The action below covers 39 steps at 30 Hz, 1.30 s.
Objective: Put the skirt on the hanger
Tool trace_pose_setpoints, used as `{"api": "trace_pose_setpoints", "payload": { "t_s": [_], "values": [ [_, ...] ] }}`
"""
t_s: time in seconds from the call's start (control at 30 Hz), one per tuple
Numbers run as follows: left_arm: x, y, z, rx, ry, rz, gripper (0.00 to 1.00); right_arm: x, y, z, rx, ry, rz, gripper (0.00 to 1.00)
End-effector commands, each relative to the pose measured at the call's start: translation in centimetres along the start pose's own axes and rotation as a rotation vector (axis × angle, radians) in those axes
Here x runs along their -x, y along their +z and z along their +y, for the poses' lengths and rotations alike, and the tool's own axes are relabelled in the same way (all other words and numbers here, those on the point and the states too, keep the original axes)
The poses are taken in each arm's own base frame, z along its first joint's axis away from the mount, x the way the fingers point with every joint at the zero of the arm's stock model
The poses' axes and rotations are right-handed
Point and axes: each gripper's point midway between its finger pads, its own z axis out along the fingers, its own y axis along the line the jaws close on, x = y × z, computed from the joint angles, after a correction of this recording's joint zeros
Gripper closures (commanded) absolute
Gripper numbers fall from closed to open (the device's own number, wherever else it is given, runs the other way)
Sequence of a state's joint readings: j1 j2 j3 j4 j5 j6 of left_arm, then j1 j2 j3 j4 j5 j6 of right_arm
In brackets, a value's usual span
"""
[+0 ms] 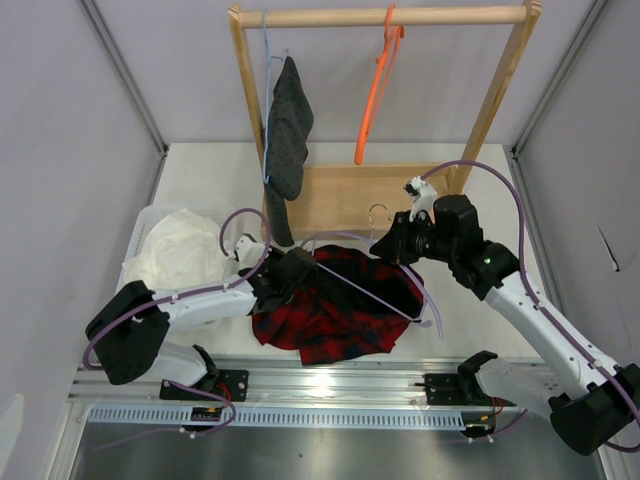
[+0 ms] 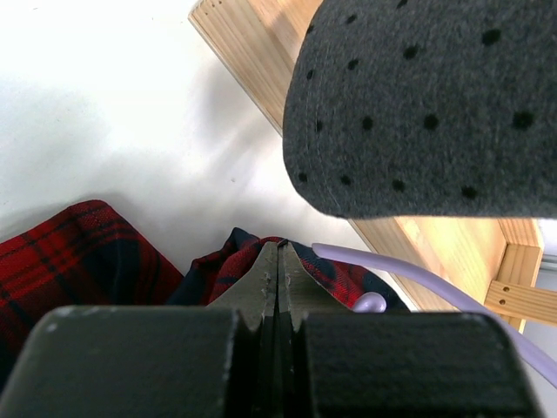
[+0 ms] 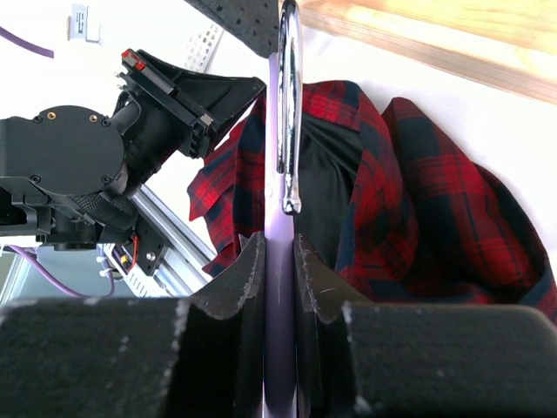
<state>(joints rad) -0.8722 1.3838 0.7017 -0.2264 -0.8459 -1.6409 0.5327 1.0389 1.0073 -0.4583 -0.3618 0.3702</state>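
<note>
The red-and-black plaid skirt (image 1: 335, 312) lies crumpled on the table between the arms. It also shows in the left wrist view (image 2: 61, 252) and the right wrist view (image 3: 435, 200). The lilac hanger (image 1: 372, 293) lies slanted across the skirt, its metal hook (image 1: 378, 210) pointing to the rack. My left gripper (image 1: 293, 272) is shut, its tips (image 2: 278, 250) pinching the skirt's upper left edge beside a hanger arm (image 2: 409, 274). My right gripper (image 1: 388, 245) is shut on the hanger's neck (image 3: 274, 174), just below the hook (image 3: 291, 104); its own tips show there too (image 3: 278, 248).
A wooden rack (image 1: 390, 17) stands at the back, its base board (image 1: 340, 195) right behind the skirt. On it hang a dark grey dotted garment (image 1: 288, 130) on a light blue hanger, and an orange hanger (image 1: 375, 95). A white cloth (image 1: 180, 250) lies at the left.
</note>
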Motion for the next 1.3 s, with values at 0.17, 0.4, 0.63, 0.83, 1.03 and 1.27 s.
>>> {"api": "trace_pose_setpoints", "payload": {
  "t_s": [0.17,0.4,0.63,0.83,1.03,1.27],
  "values": [
    [1.2,0.0,-1.8,-0.036,-0.060,-0.054,1.00,-0.1,-0.4,1.0,0.029,0.005,-0.030,1.00],
    [1.2,-0.1,-2.2,-0.049,-0.062,-0.048,1.00,-0.4,-0.2,0.7,0.021,0.008,-0.035,1.00],
    [0.9,0.0,-2.3,-0.052,-0.062,-0.039,1.00,-0.6,0.0,0.8,0.024,0.007,-0.029,1.00],
    [0.8,-0.1,-2.6,-0.061,-0.063,-0.032,1.00,-1.0,0.2,0.9,0.026,-0.004,-0.019,1.00],
    [1.0,-0.3,-3.1,-0.075,-0.067,-0.030,1.00,-1.4,0.6,0.7,0.018,-0.011,-0.008,1.00],
    [0.9,-0.5,-3.3,-0.089,-0.071,-0.018,1.00,-1.6,1.0,0.5,0.010,-0.017,-0.001,1.00]
  ]
}}
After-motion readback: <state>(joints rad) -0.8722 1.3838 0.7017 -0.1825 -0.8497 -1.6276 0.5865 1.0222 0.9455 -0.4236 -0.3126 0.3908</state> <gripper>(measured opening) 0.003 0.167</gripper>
